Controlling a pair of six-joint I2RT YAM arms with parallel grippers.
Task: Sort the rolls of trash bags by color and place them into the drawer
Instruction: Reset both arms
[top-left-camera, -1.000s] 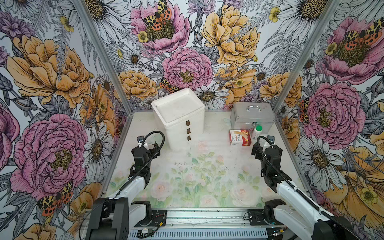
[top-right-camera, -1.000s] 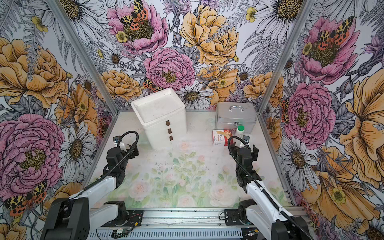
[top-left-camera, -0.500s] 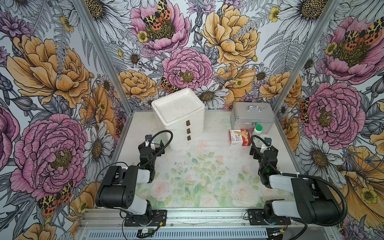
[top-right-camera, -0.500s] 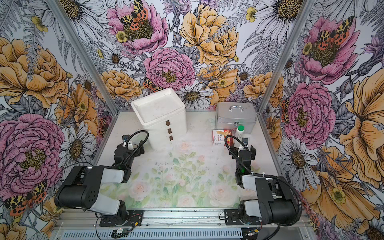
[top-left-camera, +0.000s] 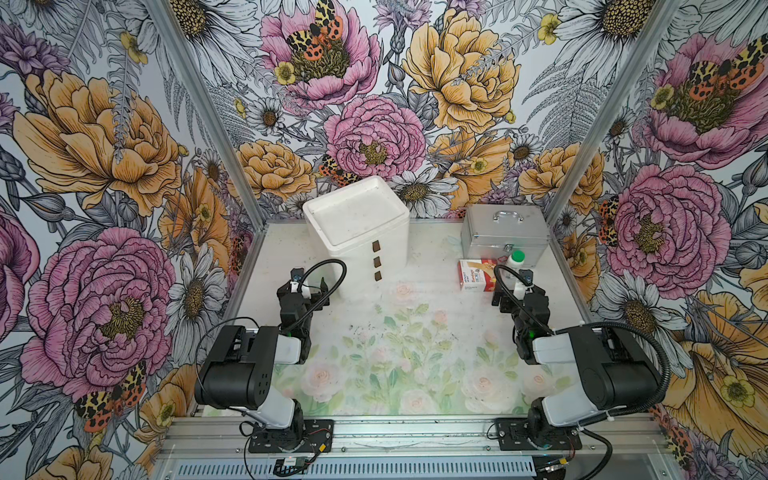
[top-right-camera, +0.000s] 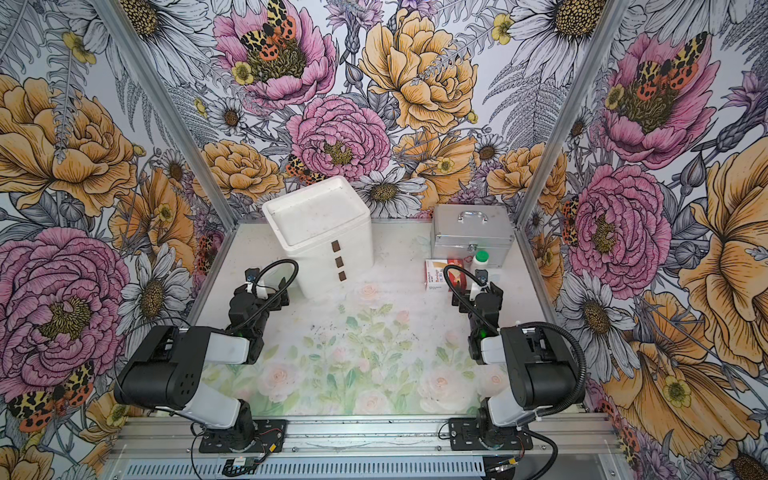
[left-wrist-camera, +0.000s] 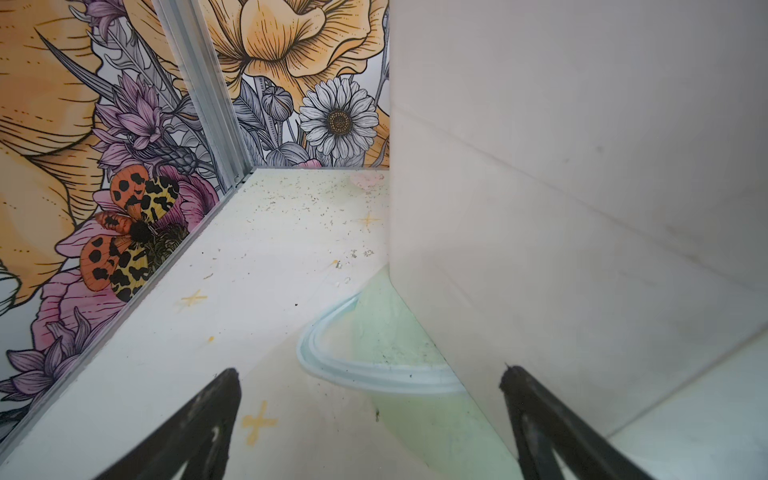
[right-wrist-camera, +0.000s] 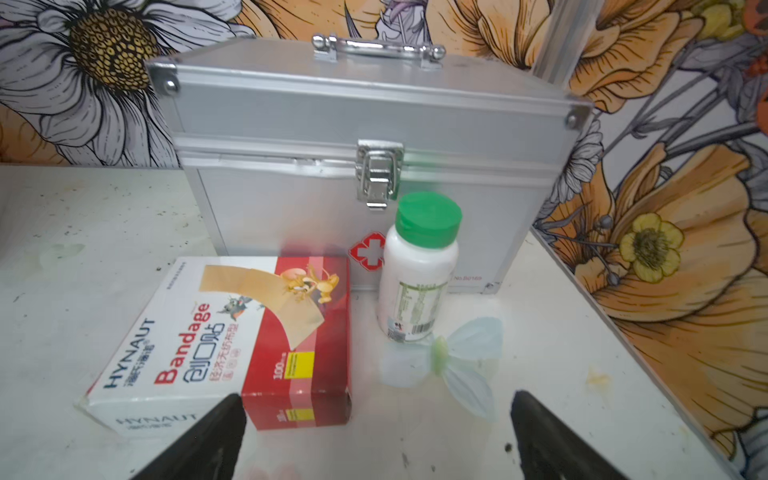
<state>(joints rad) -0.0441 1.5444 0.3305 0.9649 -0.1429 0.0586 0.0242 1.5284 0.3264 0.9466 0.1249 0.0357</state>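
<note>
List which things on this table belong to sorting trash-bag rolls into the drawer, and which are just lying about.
Belongs to the job:
- white drawer unit
- left gripper and right gripper, jaws open and empty
- no rolls show in any view

Just lying about:
- silver case
- bandage box
- green-capped white bottle
</note>
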